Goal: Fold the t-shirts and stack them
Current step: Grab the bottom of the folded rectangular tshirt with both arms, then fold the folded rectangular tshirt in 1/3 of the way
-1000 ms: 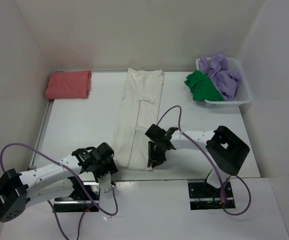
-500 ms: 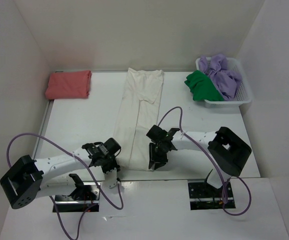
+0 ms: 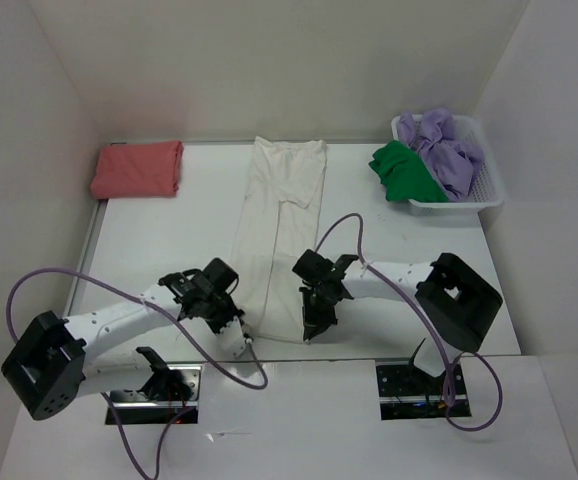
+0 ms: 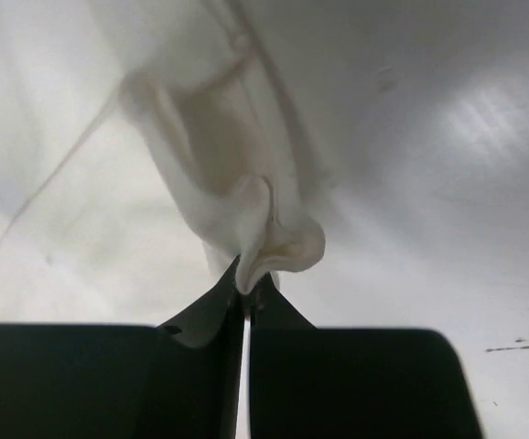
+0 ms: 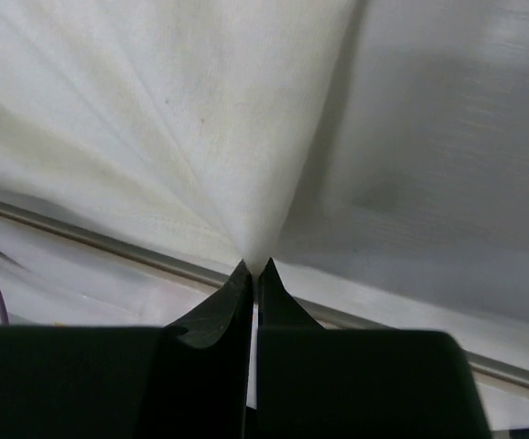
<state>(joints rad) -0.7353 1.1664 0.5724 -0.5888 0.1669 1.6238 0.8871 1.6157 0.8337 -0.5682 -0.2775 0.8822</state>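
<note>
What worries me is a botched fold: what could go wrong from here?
1. The left claw pinches only a small tuft of the cream shirt at its near hem, so the cloth could slip out when lifted.
2. The right claw also grips just the very edge. If either corner drops, the fold may go crooked.
3. The shirt lies as a long narrow strip, so lifting may open its layers.

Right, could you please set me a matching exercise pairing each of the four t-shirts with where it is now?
1 salmon-red t-shirt
2 cream-white t-shirt
3 green t-shirt
4 lavender t-shirt

A bunched inside the basket
B folded, far left of the table
C spilling over the basket's left side
D laid out, near edge pinched by the left gripper and right gripper

Pairs: 1-B, 2-D, 3-C, 4-A
</note>
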